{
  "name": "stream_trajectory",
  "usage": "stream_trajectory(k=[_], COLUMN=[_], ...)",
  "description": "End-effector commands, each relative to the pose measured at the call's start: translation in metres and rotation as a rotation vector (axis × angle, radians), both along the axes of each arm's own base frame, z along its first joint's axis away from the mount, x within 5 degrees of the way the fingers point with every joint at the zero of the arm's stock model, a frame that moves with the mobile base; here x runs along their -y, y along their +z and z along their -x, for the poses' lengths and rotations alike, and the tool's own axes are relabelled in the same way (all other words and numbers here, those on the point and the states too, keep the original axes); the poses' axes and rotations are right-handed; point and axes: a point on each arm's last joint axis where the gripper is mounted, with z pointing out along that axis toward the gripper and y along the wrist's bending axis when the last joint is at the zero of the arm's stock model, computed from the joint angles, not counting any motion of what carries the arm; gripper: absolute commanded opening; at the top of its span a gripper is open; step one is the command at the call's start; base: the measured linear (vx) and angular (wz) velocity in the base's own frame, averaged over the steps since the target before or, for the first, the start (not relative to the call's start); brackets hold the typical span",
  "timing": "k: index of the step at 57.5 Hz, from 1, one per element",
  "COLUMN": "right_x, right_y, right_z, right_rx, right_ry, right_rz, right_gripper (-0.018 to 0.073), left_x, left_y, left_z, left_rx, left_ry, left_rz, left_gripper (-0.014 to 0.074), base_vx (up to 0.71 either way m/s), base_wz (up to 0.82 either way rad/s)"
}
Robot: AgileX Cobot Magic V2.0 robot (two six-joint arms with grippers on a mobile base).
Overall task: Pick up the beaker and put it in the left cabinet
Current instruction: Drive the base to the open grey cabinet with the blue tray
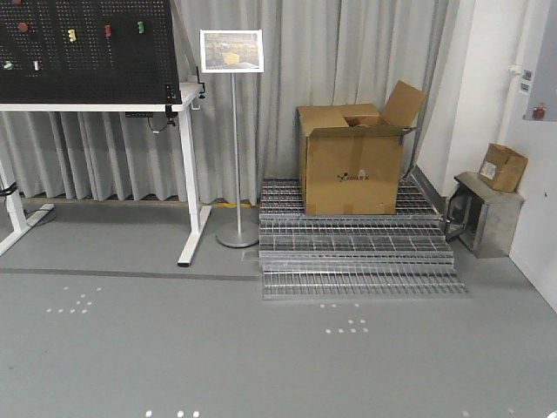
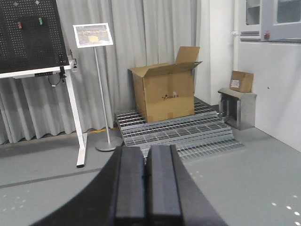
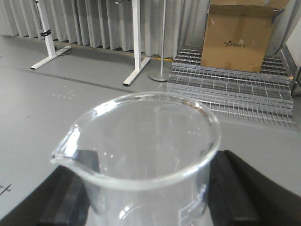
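Well short of the cardboard box (image 1: 352,165), out over bare grey floor, I am holding the beaker (image 3: 146,155) upright in the right gripper (image 3: 153,195), whose dark fingers (image 3: 254,197) are pressing on its glass wall from either side. I am carrying it rim up, with the spout turned away from the box, so that it is sitting level in the grip and not tipping. The left gripper (image 2: 146,183) is pointing toward the box with its two fingers pressed together and nothing between them; I am judging it is riding idle, out of the way. The cabinet is showing off to the right of the box on its metal grating (image 1: 352,252), so I am judging that the placing is not yet begun and the base needs turning first.
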Motion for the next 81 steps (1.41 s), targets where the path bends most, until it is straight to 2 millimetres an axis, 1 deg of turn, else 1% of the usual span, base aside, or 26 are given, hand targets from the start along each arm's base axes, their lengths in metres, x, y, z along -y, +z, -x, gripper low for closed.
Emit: stream_trajectory(k=[1, 27, 42, 81], right_x=[-0.0034, -0.0034, -0.0034, -0.0034], right_y=[0.0131, 0.0131, 0.0131, 0.0131], right_z=[-0.0008, -0.0008, -0.0008, -0.0008], right_rx=[0.064, 0.064, 0.064, 0.064], right_ry=[0.037, 0.037, 0.037, 0.037], right_rz=[-0.005, -0.005, -0.005, -0.005], right_gripper=[-0.0005, -0.0005, -0.0005, -0.0005], left_x=[-0.0004, -0.0004, -0.0004, -0.0004], left_y=[0.0031, 0.0031, 0.0031, 0.0031], left_z=[0.0015, 0.0015, 0.0015, 0.0015], left_rx=[0.081, 0.081, 0.081, 0.081], left_ry=[-0.002, -0.002, -0.002, -0.002], left_rz=[0.033, 0.033, 0.033, 0.033], left_gripper=[0.0001, 0.0001, 0.0001, 0.0001], base_vx=[0.61, 0.61, 0.61, 0.56], base_wz=[0.01, 0.03, -0.12, -0.45])
